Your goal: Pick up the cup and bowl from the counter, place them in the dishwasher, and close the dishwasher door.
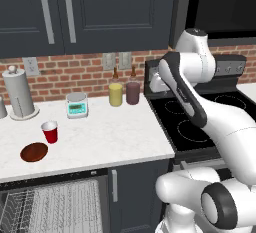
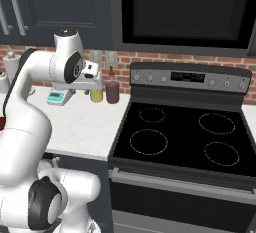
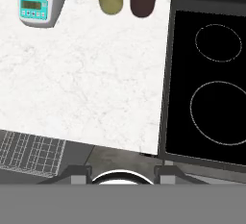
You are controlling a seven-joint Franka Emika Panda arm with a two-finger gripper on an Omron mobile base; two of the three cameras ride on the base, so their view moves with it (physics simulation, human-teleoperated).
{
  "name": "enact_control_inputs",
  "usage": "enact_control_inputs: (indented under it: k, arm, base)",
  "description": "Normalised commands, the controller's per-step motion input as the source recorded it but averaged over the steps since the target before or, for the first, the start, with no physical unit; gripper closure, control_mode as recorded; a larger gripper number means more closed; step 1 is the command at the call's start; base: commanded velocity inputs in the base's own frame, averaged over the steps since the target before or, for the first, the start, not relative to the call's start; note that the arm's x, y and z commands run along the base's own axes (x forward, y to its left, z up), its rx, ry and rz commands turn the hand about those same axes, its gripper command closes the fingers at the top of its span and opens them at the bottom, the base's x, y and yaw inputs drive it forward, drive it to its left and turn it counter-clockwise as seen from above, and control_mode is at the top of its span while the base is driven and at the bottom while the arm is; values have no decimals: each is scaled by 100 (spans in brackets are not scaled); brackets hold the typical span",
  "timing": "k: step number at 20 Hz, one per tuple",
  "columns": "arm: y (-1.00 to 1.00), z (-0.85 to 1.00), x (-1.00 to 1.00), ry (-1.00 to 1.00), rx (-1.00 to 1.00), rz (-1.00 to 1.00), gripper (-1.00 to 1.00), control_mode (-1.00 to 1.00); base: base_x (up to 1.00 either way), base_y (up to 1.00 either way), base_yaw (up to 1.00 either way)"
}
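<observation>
The small red cup point(image 1: 49, 131) stands upright on the white marble counter point(image 1: 105, 137), towards its left. Just in front of it and to the left lies the shallow reddish-brown bowl point(image 1: 34, 152). Below the counter's front edge the dishwasher point(image 1: 50, 204) is open, its light grey wire rack point(image 3: 29, 153) showing; I cannot make out the dishwasher door. My gripper point(image 3: 122, 175) hangs high over the counter's right end beside the stove, well right of the cup and bowl. It points down, open, with nothing between its fingertips. The hand also shows as a white block point(image 1: 156, 86) point(image 2: 94, 81).
At the back of the counter stand a paper towel roll point(image 1: 19, 93), a small kitchen scale point(image 1: 77, 104), a yellow bottle point(image 1: 115, 94) and a maroon bottle point(image 1: 132, 92). A black stovetop point(image 2: 180, 137) adjoins the counter on the right. A narrow cabinet door point(image 1: 114, 185) sits beside the dishwasher.
</observation>
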Motion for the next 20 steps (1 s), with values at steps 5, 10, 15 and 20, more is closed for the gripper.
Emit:
enact_control_inputs:
  k: [5, 10, 15, 20]
  arm:
    - [49, -9, 0, -2, -17, 0, -100, -100]
    - [38, -59, -1, -1, -4, -1, -100, -100]
    - [44, -56, 1, 7, 5, 2, -100, -100]
    - [54, -18, 17, 16, 10, 1, -100, -100]
  base:
    - [0, 0, 0]
    - [0, 0, 0]
    - [0, 0, 0]
    - [0, 0, 0]
